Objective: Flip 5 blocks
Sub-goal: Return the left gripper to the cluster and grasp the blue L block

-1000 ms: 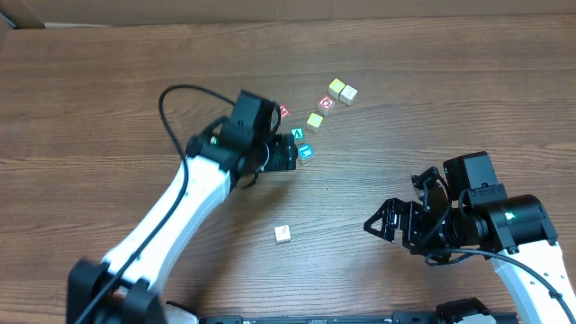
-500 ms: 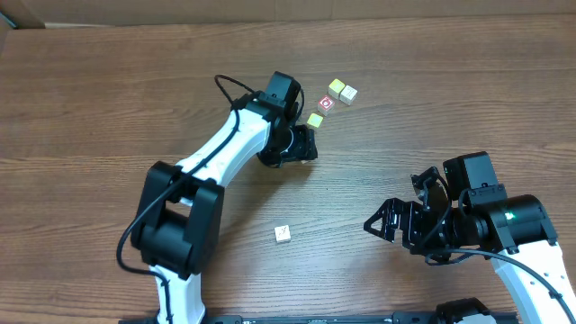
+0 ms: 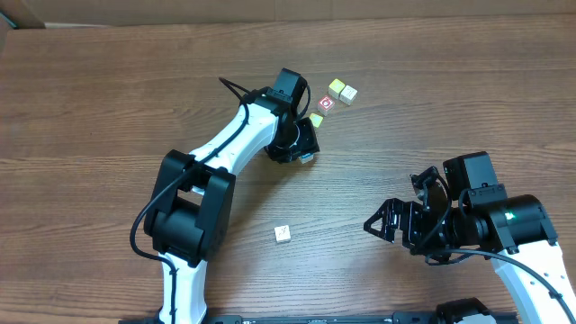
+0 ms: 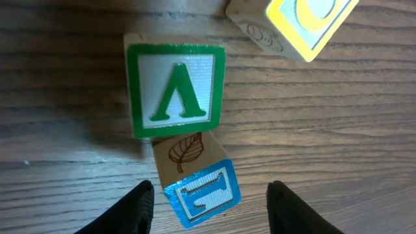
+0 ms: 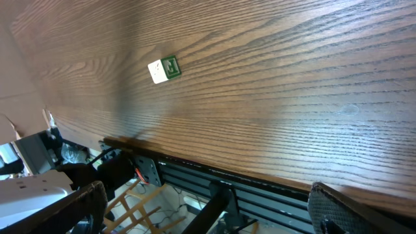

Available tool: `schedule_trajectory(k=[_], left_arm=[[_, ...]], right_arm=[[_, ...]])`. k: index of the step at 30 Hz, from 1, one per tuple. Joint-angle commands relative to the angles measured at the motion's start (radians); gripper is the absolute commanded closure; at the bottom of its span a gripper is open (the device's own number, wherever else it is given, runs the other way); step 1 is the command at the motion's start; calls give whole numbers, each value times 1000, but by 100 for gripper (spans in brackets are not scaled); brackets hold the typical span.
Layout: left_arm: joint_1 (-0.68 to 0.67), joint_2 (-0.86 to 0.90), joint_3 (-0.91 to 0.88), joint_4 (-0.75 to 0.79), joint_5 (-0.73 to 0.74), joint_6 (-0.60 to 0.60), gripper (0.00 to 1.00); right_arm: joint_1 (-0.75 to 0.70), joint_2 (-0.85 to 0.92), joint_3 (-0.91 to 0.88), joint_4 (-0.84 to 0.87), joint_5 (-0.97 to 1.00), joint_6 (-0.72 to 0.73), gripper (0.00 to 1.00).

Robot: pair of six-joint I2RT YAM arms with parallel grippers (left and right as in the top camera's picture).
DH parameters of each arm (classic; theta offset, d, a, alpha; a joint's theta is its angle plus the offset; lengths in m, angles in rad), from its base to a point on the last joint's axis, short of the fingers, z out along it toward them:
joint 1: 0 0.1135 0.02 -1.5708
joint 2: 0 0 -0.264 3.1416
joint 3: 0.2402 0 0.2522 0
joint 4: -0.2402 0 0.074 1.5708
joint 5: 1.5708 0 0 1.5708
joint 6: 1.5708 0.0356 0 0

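We are lining up a flip. The left gripper (image 4: 214, 203) is hanging over the blue block (image 4: 201, 195), with its fingers (image 4: 144, 207) standing apart on either side and not gripping it. The block is close to the green block (image 4: 174, 88). The next move, we judge, is calling for a centred pinch and a roll. The right gripper (image 5: 207, 187) is gaping wide, holding nothing. The table (image 3: 108, 90) is showing wood grain, with black framing below its edge.

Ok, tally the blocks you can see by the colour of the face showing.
yellow blocks: 2
cream blocks: 2
red block: 1
green block: 1
blue block: 1
Total: 7 in view
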Motion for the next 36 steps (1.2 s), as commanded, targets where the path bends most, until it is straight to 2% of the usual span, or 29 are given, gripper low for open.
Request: schedule_trajectory(k=[1, 5, 7, 13, 14, 20, 25, 27, 32, 36], left_arm=[[-14, 14, 26, 0, -19, -45, 55], [-14, 19, 26, 0, -22, -52, 68], [-14, 23, 26, -2, -29, -60, 70], [-14, 25, 26, -8, -56, -64, 62], [-14, 25, 26, -8, -56, -64, 58], [-14, 26, 25, -5, -75, -66, 55], [-14, 26, 25, 0, -76, -66, 64], [-14, 26, 25, 0, -78, -66, 70], [-14, 26, 25, -7, -89, -66, 74], [-14, 26, 25, -21, -97, -65, 81]], right_arm=[[5, -4, 14, 6, -1, -16, 0], [5, -4, 14, 4, -1, -23, 0], [5, -4, 14, 2, -1, -23, 0], [5, -4, 14, -6, -1, -46, 0], [5, -4, 14, -7, -1, -46, 0], [5, -4, 14, -9, -1, -49, 0], [5, -4, 14, -9, -1, -50, 0], [5, -4, 14, -9, -1, -50, 0], [5, -4, 14, -9, -1, -50, 0], [5, -4, 14, -9, -1, -50, 0]])
